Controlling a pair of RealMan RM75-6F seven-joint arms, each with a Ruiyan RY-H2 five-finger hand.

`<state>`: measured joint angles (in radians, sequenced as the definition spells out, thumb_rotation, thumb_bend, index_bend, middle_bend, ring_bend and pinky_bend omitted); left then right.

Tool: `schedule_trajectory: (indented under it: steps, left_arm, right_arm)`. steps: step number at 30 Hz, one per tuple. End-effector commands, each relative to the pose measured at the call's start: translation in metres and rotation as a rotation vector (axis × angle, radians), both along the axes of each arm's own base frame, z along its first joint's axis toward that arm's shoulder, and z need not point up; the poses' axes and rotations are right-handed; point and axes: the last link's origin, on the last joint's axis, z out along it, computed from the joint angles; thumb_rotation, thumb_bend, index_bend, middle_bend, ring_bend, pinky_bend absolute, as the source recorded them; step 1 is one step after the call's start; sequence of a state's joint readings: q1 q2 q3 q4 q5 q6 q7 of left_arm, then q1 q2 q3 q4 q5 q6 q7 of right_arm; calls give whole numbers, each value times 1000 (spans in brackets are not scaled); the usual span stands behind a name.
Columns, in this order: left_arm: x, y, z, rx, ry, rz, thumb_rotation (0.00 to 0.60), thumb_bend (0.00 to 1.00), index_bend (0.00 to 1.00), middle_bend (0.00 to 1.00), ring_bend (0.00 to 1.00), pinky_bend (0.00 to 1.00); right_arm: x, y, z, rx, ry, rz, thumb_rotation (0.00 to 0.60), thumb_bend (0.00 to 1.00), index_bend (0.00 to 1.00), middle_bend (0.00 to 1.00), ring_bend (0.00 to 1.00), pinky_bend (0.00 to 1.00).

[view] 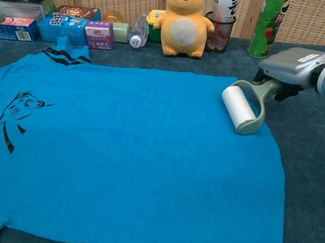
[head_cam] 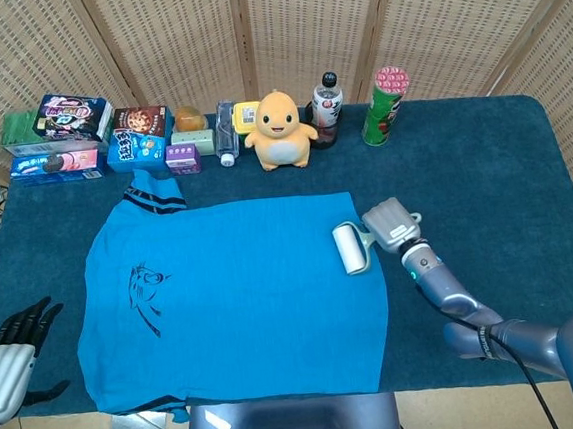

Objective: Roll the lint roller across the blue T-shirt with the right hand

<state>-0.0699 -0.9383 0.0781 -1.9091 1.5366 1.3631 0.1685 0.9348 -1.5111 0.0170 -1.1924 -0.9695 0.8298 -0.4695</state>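
The blue T-shirt (head_cam: 234, 299) (view: 129, 159) lies flat on the dark blue table, with a black drawing near its left sleeve. My right hand (head_cam: 392, 225) (view: 294, 65) grips the grey handle of the lint roller (head_cam: 351, 247) (view: 240, 108). The white roll rests on the shirt at its right edge, just inside the hem. My left hand (head_cam: 7, 351) hangs off the table's front left corner, fingers spread, holding nothing; the chest view does not show it.
Along the table's back edge stand snack boxes (head_cam: 59, 134), a small bottle (head_cam: 225, 131), a yellow plush toy (head_cam: 279, 130) (view: 185, 18), a drink bottle (head_cam: 326, 106) and a green chip can (head_cam: 383, 106) (view: 266, 25). Bare dark cloth (head_cam: 495, 186) lies right of the shirt.
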Motion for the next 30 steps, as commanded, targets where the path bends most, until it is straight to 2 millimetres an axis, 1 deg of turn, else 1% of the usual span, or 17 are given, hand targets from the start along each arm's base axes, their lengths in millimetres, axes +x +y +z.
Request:
schedule_trajectory:
  steps: [1,5,9,14,16,19,20,21,22,23,24,25,26,28,29,30]
  left_arm:
    - [0,0,-1,-4,-1,2,600,96,0,0,0,59]
    - [1,0,0,1,-4,3,600,95,0,0,0,59]
    - [1,-1,3,11,-9,4,600,96,0,0,0,59]
    - [0,0,2,5,-10,7,600,95,0,0,0,59]
    - [1,0,2,1,-10,4,600,95,0,0,0,59]
    - [1,-1,1,-1,-11,4,600,95,0,0,0,59]
    - [2,-1,1,-1,-12,4,600,95,0,0,0,59]
    - [2,-1,1,0,-13,4,600,96,0,0,0,59]
    - [2,-2,2,3,-14,3,600,95,0,0,0,59]
    - [2,-2,2,3,-15,3,600,95,0,0,0,59]
    - [2,-2,2,3,-15,4,600,95,0,0,0,59]
    - [2,-2,2,3,-14,4,600,94,0,0,0,59]
    - [2,-2,2,2,-14,4,600,94,0,0,0,59]
    - [1,-1,2,0,-14,5,600,95,0,0,0,59]
    - [1,-1,2,-1,-14,6,600,95,0,0,0,59]
    - [1,-1,2,0,-15,5,600,95,0,0,0,59]
  right_arm:
    - [-15,-21,28,-57,-35,-51,600,1000,570,699,659,971]
    - [-29,-39,43,-95,-72,-152,600,1000,570,699,658,971]
    - [-52,-50,53,-124,-91,-260,600,1000,570,699,659,971]
    - [-74,-48,52,-126,-94,-333,600,1000,570,699,659,970]
    - [-74,-41,44,-103,-107,-336,600,1000,570,699,658,966]
    - [-71,-38,38,-94,-96,-309,600,1000,570,698,651,941]
    - [-71,-37,37,-95,-95,-302,600,1000,560,685,634,911]
    - [-70,-36,35,-89,-88,-294,600,974,516,638,590,850]
    - [-72,-34,33,-68,-72,-293,600,924,459,576,540,784]
    - [-73,-32,33,-50,-65,-302,600,788,335,440,423,648]
    - [-72,-32,33,-37,-62,-309,600,657,242,333,325,544]
    - [-72,-31,34,-29,-58,-313,600,451,120,183,180,393]
    - [-71,-31,35,-27,-56,-313,600,269,42,76,71,269]
    - [-68,-31,39,-43,-58,-304,600,81,3,6,3,135]
    - [-67,-30,41,-51,-60,-301,600,27,0,0,0,81]
    - [-65,-29,44,-62,-65,-298,600,4,0,0,0,45]
